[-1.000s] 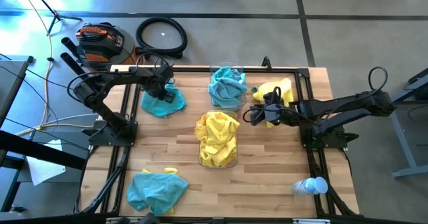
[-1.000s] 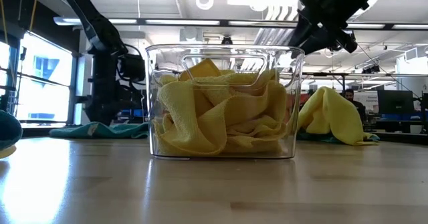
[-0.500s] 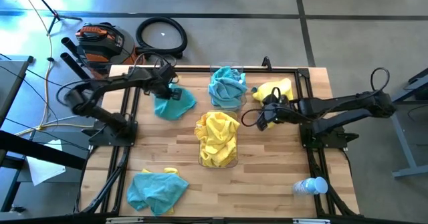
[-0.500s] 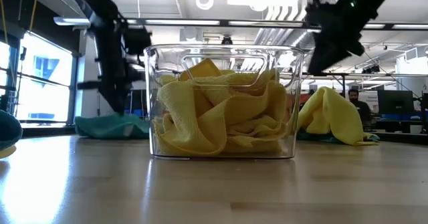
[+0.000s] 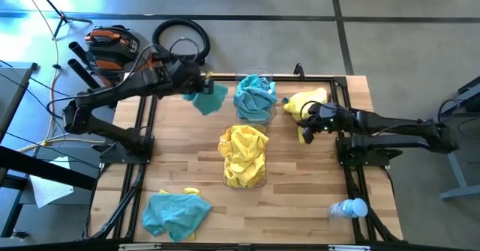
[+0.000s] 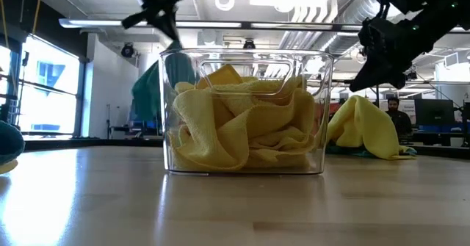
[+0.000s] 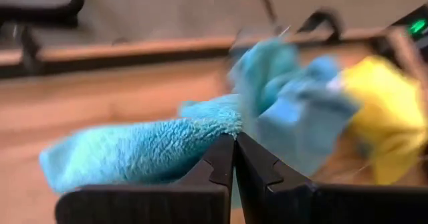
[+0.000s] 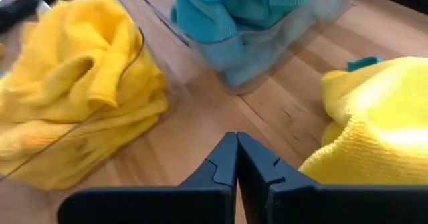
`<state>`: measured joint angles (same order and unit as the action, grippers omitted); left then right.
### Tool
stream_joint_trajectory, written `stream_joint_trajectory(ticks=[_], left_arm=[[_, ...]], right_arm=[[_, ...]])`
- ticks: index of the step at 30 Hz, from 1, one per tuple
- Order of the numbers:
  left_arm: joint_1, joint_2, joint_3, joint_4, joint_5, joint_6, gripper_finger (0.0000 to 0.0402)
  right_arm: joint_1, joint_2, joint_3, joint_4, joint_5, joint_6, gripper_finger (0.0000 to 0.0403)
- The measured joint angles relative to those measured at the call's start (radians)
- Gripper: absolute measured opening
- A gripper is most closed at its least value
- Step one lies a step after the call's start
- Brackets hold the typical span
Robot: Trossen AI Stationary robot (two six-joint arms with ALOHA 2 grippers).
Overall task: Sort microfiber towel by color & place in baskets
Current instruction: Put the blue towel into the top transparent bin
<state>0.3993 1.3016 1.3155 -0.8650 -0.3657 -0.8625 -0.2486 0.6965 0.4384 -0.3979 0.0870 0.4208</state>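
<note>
Your left gripper (image 5: 201, 88) is pinched tight on a blue towel (image 5: 209, 99), up in the air beside the blue basket (image 5: 255, 113). Your right gripper (image 5: 307, 121) is closed with nothing in it, next to the loose yellow towel (image 5: 307, 101). Both baskets have towels already; this yellow one and another blue towel (image 5: 174, 213) at the table's front are left.

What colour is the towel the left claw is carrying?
Teal-blue towel, pinched in the left claw; clearest in the left wrist view.

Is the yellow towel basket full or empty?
Full. The front basket is stuffed with yellow towels, heaped to its rim; from above they bulge over the edge.
</note>
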Motion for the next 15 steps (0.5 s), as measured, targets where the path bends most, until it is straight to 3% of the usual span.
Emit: stream_joint_trajectory(ticks=[8, 12, 15], left_arm=[[-0.021, 0.193, 0.343, 0.04, -0.088, 0.13, 0.0], [-0.003, 0.327, 0.504, 0.075, -0.059, 0.211, 0.0], [0.011, 0.423, 0.599, 0.097, 0.02, 0.234, 0.0]], right_arm=[[-0.042, -0.017, -0.012, 0.022, -0.036, -0.061, 0.0008], [-0.047, -0.017, -0.012, 0.022, -0.036, -0.063, 0.0008], [-0.047, -0.017, -0.012, 0.022, -0.036, -0.064, 0.0008]])
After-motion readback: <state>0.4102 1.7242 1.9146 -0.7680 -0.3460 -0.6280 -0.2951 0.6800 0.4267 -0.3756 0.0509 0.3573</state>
